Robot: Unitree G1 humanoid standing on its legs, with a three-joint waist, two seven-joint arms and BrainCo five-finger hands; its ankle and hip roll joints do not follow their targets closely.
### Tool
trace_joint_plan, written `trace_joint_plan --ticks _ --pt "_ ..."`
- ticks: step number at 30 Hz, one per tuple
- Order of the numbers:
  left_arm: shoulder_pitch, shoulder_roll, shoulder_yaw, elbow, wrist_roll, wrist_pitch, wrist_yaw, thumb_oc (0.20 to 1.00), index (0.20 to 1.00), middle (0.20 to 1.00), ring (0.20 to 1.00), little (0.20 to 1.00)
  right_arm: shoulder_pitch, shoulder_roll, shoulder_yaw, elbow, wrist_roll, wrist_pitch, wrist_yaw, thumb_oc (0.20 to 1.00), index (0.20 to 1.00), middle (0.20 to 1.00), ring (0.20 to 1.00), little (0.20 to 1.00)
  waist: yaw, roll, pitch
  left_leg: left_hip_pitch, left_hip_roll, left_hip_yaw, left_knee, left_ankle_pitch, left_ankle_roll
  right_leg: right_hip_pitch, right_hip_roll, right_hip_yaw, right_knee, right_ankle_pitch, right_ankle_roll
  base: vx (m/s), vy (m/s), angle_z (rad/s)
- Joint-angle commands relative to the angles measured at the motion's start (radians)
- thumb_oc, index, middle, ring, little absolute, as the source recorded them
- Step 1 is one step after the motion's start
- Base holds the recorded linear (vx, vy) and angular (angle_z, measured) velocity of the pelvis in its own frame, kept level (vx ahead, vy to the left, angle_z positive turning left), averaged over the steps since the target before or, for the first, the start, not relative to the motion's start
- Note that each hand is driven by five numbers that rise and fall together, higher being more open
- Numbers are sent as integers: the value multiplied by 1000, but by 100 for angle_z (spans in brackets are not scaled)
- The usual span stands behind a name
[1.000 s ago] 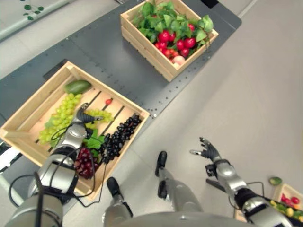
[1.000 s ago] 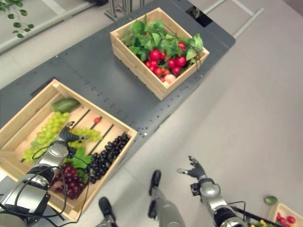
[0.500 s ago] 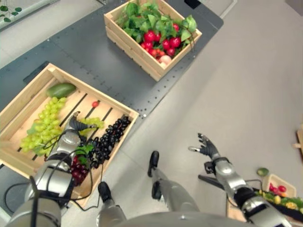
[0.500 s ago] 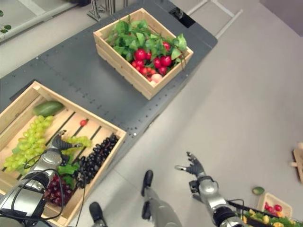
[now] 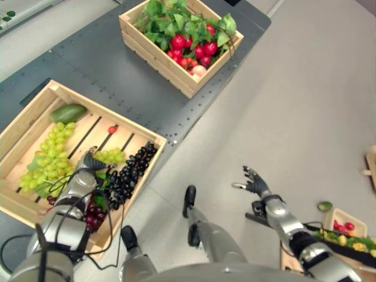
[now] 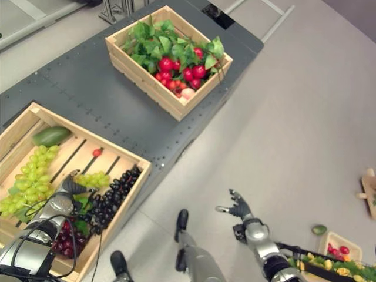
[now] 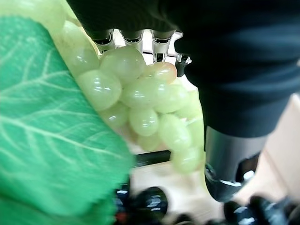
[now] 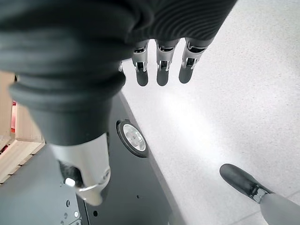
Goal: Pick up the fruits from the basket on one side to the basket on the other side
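Wooden slatted crate [image 5: 35,111] of grapes with the left hand [image 5: 87,167] on a small green bunch [image 5: 110,156]

Green grapes of that small bunch lie between the left hand's fingers [image 7: 135,40] and its thumb, which are spread open; a green leaf [image 7: 51,140] sits just beside the fingers. Four grape bunches lie in this crate: the small green one at the fingertips, a large green bunch [image 5: 48,157] on the far side of the hand, a black bunch [image 5: 129,175] just beside the thumb, and a dark red bunch [image 5: 92,215] back by the wrist. One green mango [image 5: 67,113] and one small red fruit [image 5: 111,129] lie beyond the fingertips. A second crate [image 5: 179,42] of red fruits and leaves stands well apart on the grey platform [image 5: 117,64]. The right hand [image 5: 254,183] hangs over the floor, fingers spread and straight
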Motion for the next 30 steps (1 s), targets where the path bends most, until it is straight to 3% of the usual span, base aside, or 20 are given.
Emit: trace_joint_plan --ticks 1,7,19,30 --pt "89 0 -77 23 176 34 -65 1000 1000 1000 1000 1000 -56 -1 -39 -19 13 -33 -8 1000 1000 1000 1000 1000 -9 -29 53 -70 -62 -46 153 -105 93 71 73 -39 41 -132 100 0 0 0" --pt "46 51 -186 -12 342 35 -91 1000 1000 1000 1000 1000 -76 -18 -39 -36 11 -31 -2 1000 1000 1000 1000 1000 -12 -21 55 -78 -62 -52 153 -105 93 67 72 -44 40 -130 102 0 0 0" --pt "-11 50 -317 -81 519 24 -108 1000 1000 1000 1000 1000 -64 -24 -43 -94 19 -35 8 1000 1000 1000 1000 1000 -10 -12 67 -99 -65 -72 159 -111 97 57 64 -54 43 -131 101 -5 -4 4" --pt "-86 132 -442 -199 674 -1 -128 1000 1000 1000 1000 1000 -49 -53 -55 -159 23 -43 30 1000 1000 1000 1000 1000 -16 -6 64 -121 -68 -80 175 -121 99 45 64 -51 45 -133 100 0 0 0"
